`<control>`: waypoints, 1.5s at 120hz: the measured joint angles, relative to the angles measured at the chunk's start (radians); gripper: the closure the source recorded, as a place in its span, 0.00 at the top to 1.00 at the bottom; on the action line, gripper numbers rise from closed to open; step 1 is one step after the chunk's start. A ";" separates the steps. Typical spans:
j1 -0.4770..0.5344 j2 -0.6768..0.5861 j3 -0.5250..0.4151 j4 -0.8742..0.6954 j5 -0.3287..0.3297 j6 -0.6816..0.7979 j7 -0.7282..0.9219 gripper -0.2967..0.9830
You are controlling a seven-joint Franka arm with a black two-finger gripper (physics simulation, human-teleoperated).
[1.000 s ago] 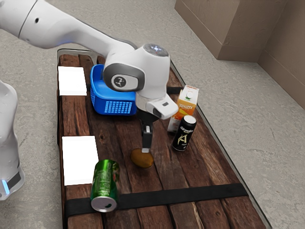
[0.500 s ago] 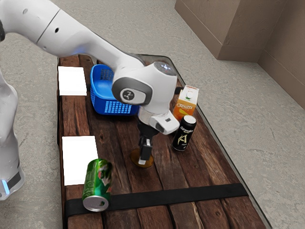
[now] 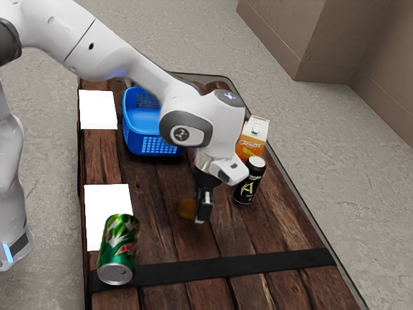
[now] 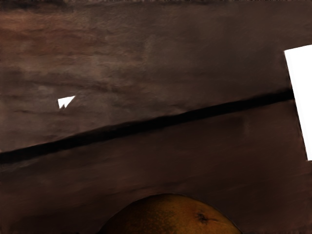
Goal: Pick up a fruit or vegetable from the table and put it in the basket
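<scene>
We note the blue basket [image 3: 151, 143] further left in the exterior view; then the orange-brown fruit [image 3: 187, 208], on the counter [image 3: 161, 226], close beside our jaws, whose opening we cannot determine. We judge the grasp to be in hand; next we should confirm a centred hold before lifting. Our arm [image 3: 113, 57] reaches across from upper left, hand directed downward.

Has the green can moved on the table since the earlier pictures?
Yes: the green can has moved toward the exterior view's left, closer to that end of the black strap.
</scene>
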 joint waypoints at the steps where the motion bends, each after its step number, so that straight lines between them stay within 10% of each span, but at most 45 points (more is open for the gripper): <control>1: 0.000 0.000 0.000 0.001 0.000 -0.002 0.000 0.52; 86: -0.001 -0.145 0.114 0.259 0.066 -0.532 -0.006 0.49; 180: 0.176 -0.088 0.343 0.325 0.213 -0.588 -0.001 0.47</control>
